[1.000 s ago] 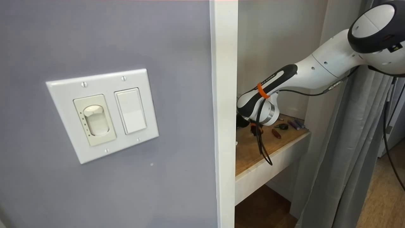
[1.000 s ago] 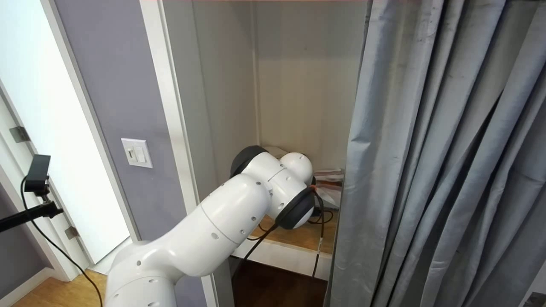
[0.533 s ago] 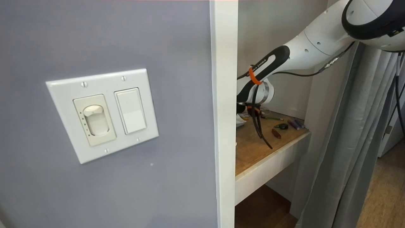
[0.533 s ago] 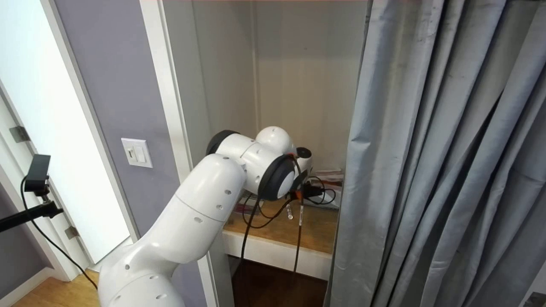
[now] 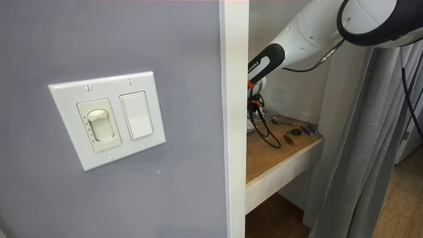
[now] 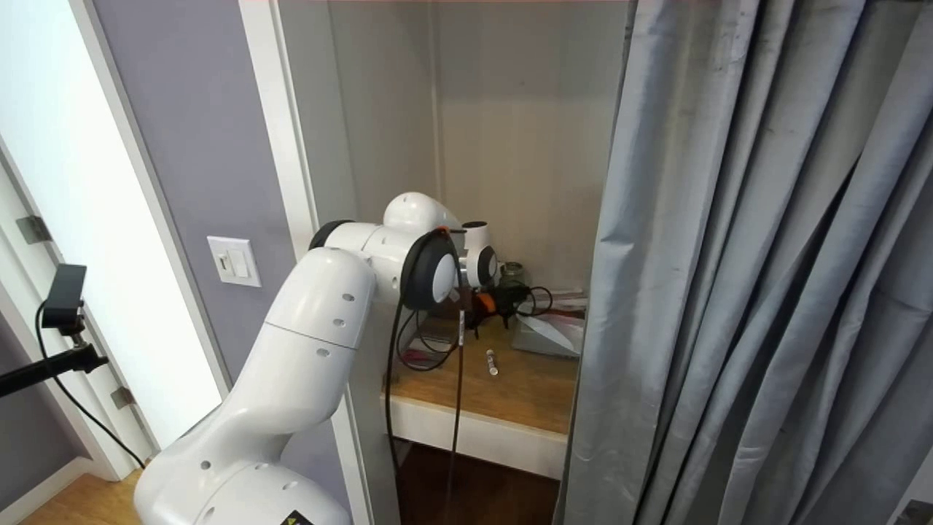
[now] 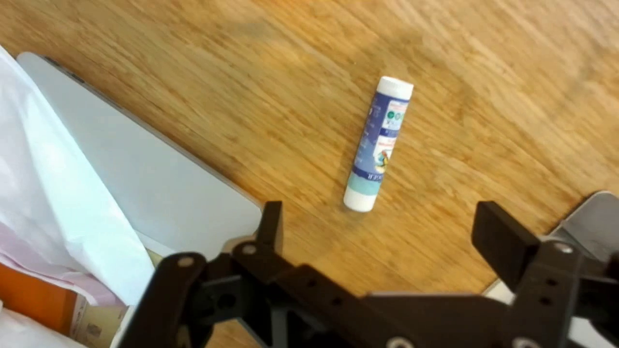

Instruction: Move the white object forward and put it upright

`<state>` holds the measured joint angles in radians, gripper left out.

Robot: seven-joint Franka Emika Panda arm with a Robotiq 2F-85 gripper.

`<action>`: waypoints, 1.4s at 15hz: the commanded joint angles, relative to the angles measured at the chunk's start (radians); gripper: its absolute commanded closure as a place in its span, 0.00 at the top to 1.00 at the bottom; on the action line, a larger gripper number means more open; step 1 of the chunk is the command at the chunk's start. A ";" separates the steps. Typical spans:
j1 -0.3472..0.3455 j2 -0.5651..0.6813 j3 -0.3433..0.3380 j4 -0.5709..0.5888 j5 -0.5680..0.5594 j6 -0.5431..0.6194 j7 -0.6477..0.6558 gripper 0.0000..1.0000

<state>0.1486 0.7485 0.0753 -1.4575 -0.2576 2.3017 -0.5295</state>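
The white object is a small tube (image 7: 378, 140) with white ends and a blue and teal label. It lies on its side on the wooden shelf (image 7: 459, 111) in the wrist view. In an exterior view the tube (image 6: 492, 362) lies on the shelf, in front of the gripper. My gripper (image 7: 379, 215) is open and empty, with its two black fingers wide apart. The tube's near end shows above the gap between the fingertips, not between the pads. In an exterior view the dark gripper body (image 6: 503, 300) is above the shelf; its fingertips are not clear there.
A pale flat box with papers (image 6: 550, 335) stands right of the tube. Another pile (image 6: 423, 356) lies at left. A jar (image 6: 512, 271) is behind. Pens and small tools (image 5: 294, 131) lie on the shelf. A white frame post (image 5: 235, 115) and grey curtain (image 6: 678, 255) border the opening.
The arm has risen and moved left in both exterior views, its cables swinging along. The tube, hidden by the arm a second ago, now shows fully on the shelf.
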 commanded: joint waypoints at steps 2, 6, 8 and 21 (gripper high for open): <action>0.110 0.077 -0.085 0.112 -0.147 -0.208 0.184 1.00; 0.069 0.042 -0.028 0.051 -0.112 -0.148 0.140 1.00; 0.064 0.041 -0.029 0.052 -0.112 -0.148 0.139 1.00; 0.163 0.202 -0.048 0.336 -0.188 -0.546 0.158 1.00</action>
<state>0.2908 0.8553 0.0311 -1.2697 -0.4227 1.8463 -0.4009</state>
